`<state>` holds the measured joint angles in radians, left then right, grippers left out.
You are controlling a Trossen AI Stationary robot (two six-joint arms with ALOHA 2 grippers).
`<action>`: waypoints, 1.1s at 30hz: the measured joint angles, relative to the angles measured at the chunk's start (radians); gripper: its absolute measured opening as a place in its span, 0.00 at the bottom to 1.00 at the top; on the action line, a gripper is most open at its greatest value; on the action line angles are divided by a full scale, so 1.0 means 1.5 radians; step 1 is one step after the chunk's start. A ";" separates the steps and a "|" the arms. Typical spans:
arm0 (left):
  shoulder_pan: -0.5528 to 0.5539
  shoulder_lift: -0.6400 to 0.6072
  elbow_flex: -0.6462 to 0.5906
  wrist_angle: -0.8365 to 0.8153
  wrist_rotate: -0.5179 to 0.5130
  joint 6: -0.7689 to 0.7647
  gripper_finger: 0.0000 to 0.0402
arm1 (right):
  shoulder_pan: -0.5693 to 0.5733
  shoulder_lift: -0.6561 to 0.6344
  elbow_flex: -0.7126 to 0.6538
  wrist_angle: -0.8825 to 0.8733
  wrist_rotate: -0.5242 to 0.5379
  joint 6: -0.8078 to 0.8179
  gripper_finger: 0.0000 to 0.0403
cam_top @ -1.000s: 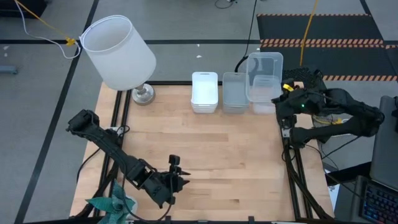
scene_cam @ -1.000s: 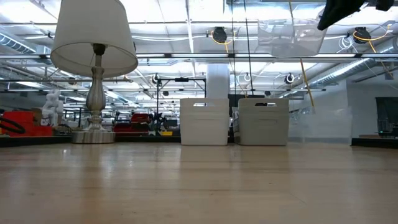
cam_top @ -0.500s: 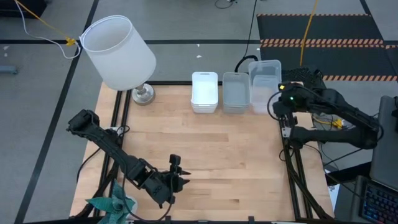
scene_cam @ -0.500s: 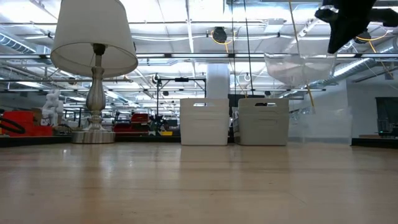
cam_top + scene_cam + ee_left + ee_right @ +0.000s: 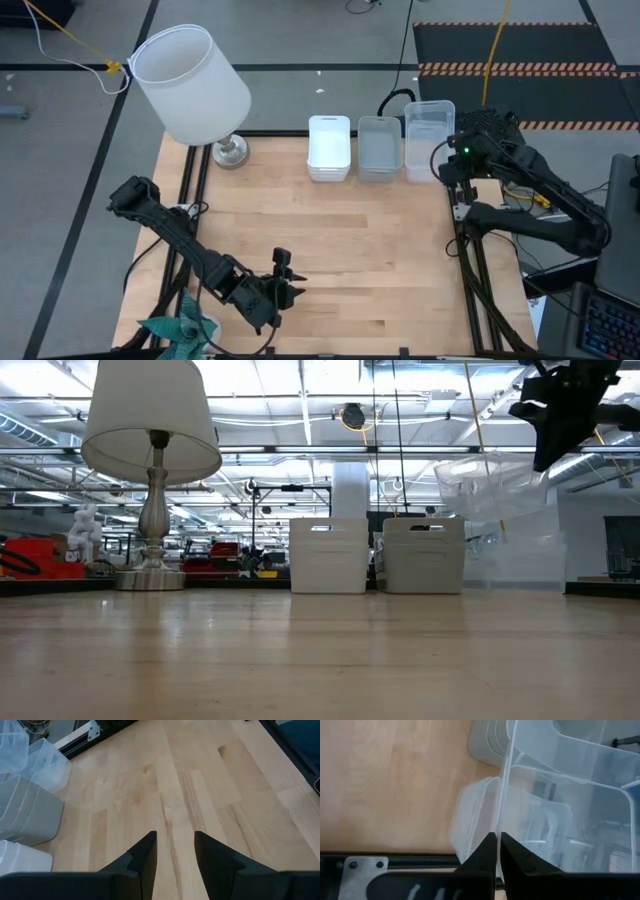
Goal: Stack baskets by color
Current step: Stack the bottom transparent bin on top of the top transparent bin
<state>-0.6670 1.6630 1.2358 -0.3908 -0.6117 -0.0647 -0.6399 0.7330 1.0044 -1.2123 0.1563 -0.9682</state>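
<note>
The right gripper's (image 5: 497,842) jaws were pinched together on the thin rim of a clear basket (image 5: 429,125), the wall caught edgewise between the two dark fingers (image 5: 485,851). The left gripper's (image 5: 174,851) jaws stood partly apart with nothing but bare wood between them.

Nearest the front edge of the table (image 5: 340,250), the left gripper (image 5: 288,290) hung well above the boards toward the left front corner, well apart from every basket. A teal paper-like shape (image 5: 180,328) lay beside that arm at the front left.

Farther back, along the far edge, the baskets stood in a row: a white stack (image 5: 329,148), just beside it a grey stack (image 5: 379,148), then the clear ones at the right end. In the low view the white stack (image 5: 328,555) and the grey stack (image 5: 423,555) rested side by side on the wood, while the held clear basket (image 5: 490,485) hung in the air above and to the right of the grey one, tilted slightly, with the right gripper (image 5: 560,420) at its upper right. The right wrist view showed another clear basket (image 5: 480,820) sitting on the table beneath the held one, next to the grey stack (image 5: 487,740).

At the far left corner stood a lamp (image 5: 190,85) with a big white shade, well apart from the baskets.
</note>
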 joint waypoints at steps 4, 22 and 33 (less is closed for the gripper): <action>0.000 0.000 0.000 0.000 0.000 0.000 0.33 | -0.055 -0.001 -0.001 0.014 -0.039 -0.060 0.00; -0.001 0.000 0.000 0.000 0.000 -0.004 0.33 | -0.251 0.002 -0.001 0.003 -0.198 -0.149 0.00; -0.001 0.000 0.000 0.000 0.001 -0.010 0.33 | -0.263 0.003 -0.023 0.020 -0.229 -0.130 0.00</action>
<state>-0.6689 1.6630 1.2362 -0.3908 -0.6109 -0.0803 -1.0342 0.7372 0.9705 -1.1828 -0.1874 -1.1637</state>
